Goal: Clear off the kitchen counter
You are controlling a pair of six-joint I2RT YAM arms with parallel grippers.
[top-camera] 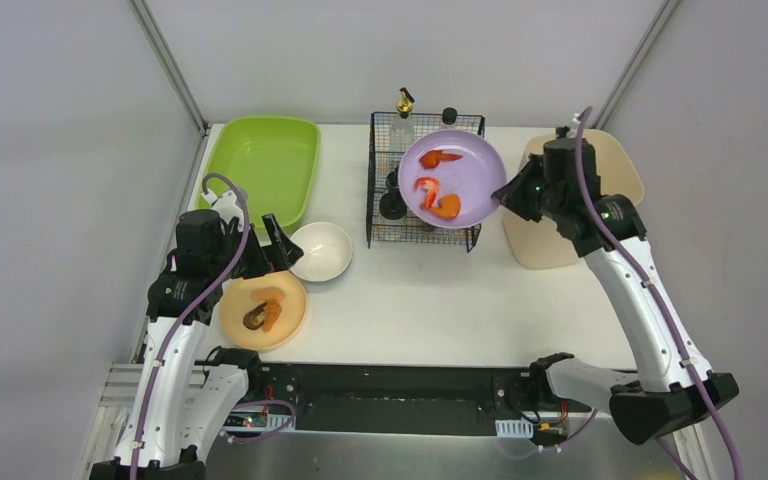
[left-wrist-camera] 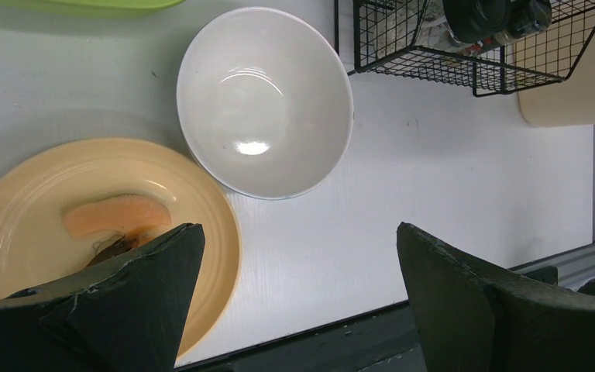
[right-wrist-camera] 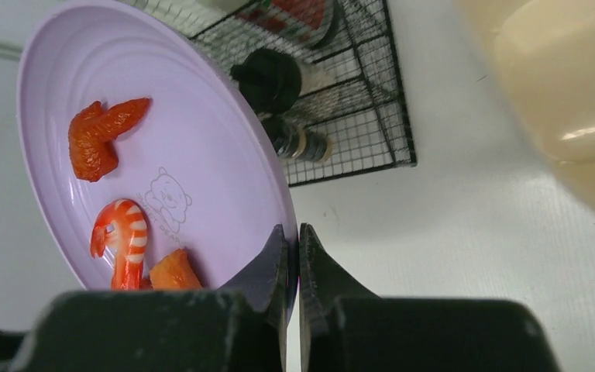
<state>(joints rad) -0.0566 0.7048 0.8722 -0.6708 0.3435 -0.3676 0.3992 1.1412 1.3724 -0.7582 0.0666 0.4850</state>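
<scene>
The white kitchen counter point(top-camera: 430, 300) holds an orange plate point(top-camera: 263, 311) with food pieces and a white bowl point(top-camera: 321, 250) at the front left. My left gripper point(top-camera: 278, 243) is open above them, one finger over the orange plate point(left-wrist-camera: 46, 232), the white bowl point(left-wrist-camera: 263, 101) ahead of it. My right gripper point(top-camera: 503, 196) is shut on the rim of a purple plate point(top-camera: 452, 178), held tilted over the black wire basket point(top-camera: 385, 200). The purple plate point(right-wrist-camera: 163, 155) carries a chicken wing point(right-wrist-camera: 101, 136), a shrimp point(right-wrist-camera: 124, 240) and an orange piece point(right-wrist-camera: 172, 271).
A green tray point(top-camera: 260, 165) stands at the back left. The basket holds bottles point(top-camera: 403, 120) and dark-capped jars point(right-wrist-camera: 275, 77). A beige container stands at the back right. The black-and-metal rail point(top-camera: 390, 385) runs along the front edge.
</scene>
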